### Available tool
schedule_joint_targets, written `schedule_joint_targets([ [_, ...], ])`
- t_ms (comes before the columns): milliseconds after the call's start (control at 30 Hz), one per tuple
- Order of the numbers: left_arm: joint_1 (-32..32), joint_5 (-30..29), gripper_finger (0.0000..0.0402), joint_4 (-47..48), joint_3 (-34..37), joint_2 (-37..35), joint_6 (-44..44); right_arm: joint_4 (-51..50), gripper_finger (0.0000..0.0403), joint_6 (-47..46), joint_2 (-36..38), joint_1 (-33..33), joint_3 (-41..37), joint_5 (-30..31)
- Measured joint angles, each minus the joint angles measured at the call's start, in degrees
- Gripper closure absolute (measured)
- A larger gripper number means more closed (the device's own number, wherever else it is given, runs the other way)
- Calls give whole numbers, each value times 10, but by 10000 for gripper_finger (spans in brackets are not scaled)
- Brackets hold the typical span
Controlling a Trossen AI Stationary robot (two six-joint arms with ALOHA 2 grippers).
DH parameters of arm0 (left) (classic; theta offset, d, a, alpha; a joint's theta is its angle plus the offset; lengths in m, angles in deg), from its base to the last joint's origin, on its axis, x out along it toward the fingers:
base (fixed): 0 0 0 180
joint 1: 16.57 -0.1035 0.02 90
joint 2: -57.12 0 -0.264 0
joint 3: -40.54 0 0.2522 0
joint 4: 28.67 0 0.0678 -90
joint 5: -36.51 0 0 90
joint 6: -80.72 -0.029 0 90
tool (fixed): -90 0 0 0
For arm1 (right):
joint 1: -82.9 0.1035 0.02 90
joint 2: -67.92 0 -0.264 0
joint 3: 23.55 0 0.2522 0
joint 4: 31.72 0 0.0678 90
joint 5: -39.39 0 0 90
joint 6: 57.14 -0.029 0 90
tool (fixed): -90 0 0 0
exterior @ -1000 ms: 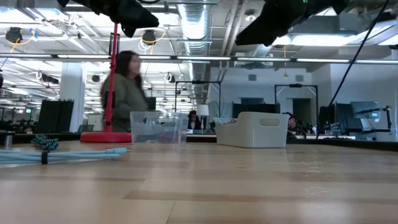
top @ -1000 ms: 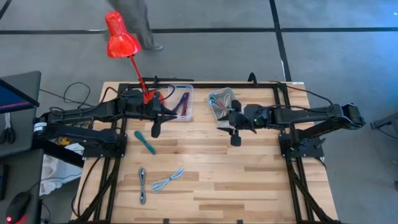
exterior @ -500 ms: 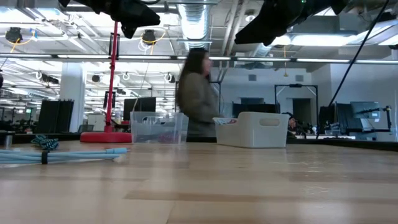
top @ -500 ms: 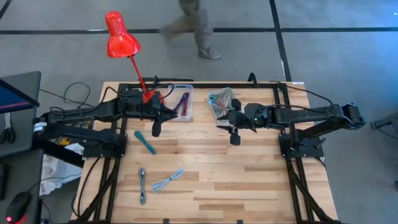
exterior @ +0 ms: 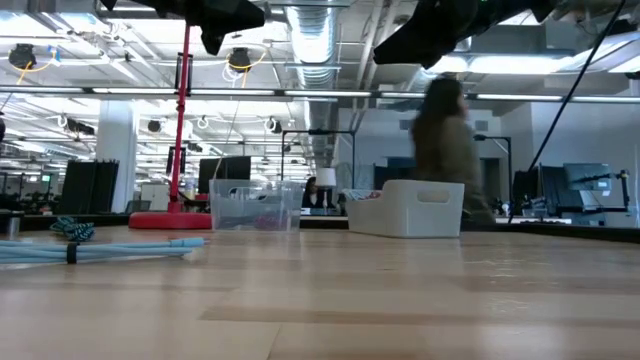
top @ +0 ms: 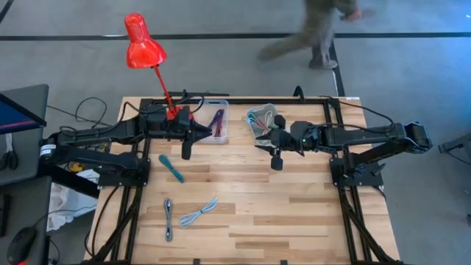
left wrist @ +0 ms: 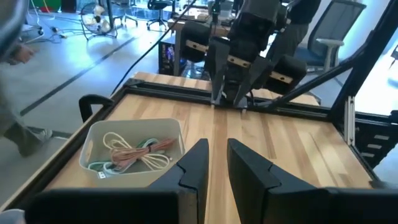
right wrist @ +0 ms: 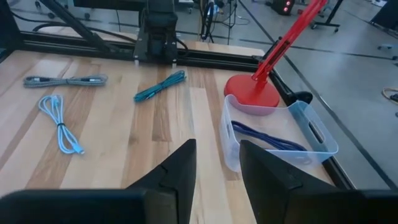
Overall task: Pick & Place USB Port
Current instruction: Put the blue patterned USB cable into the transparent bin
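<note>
Three bundled cables lie on the wooden table: a teal one (top: 171, 168) (right wrist: 160, 86), a grey one (top: 168, 218) (right wrist: 65, 80) and a light blue one (top: 199, 213) (right wrist: 59, 121). A clear bin (top: 213, 121) (right wrist: 280, 134) holds purple and red cables. A white bin (top: 261, 119) (left wrist: 134, 152) holds pink, white and green cables. My left gripper (top: 204, 132) (left wrist: 217, 144) hovers at the clear bin's near-left side, its fingers a narrow gap apart and empty. My right gripper (top: 262, 143) (right wrist: 217, 146) hovers at the white bin's near side, open and empty.
A red desk lamp (top: 143, 44) stands with its base (right wrist: 252, 96) at the far edge beside the clear bin. Black frame rails (top: 331, 110) run along the table's edges. A person (exterior: 445, 150) walks past behind the table. Bare wood lies across the table's middle and right.
A person has walked from left to right behind the table's far edge. Both arms have stayed nearly where they were, high above the table, and the cables and bins have not moved.
</note>
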Motion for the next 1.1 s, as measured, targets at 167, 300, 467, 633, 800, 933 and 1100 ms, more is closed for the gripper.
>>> schedule_joint_targets([
  [167,-2,-1,344,35,0,-9,-33,-1,288,0,0,0,0,26],
  [300,-2,-59,345,130,0,-51,-51,-1,291,0,0,0,0,27],
  [467,-2,-120,368,226,0,-137,-52,-1,291,0,0,0,0,27],
  [633,-9,-152,395,251,14,-204,-33,-1,291,0,0,0,0,27],
  [800,-27,-176,388,269,99,-221,-17,2,292,-1,0,0,0,27],
  [933,-40,-177,386,267,149,-221,-19,6,292,-1,0,0,0,27],
  [1100,-53,-113,394,268,170,-221,-20,6,292,-1,0,0,0,27],
])
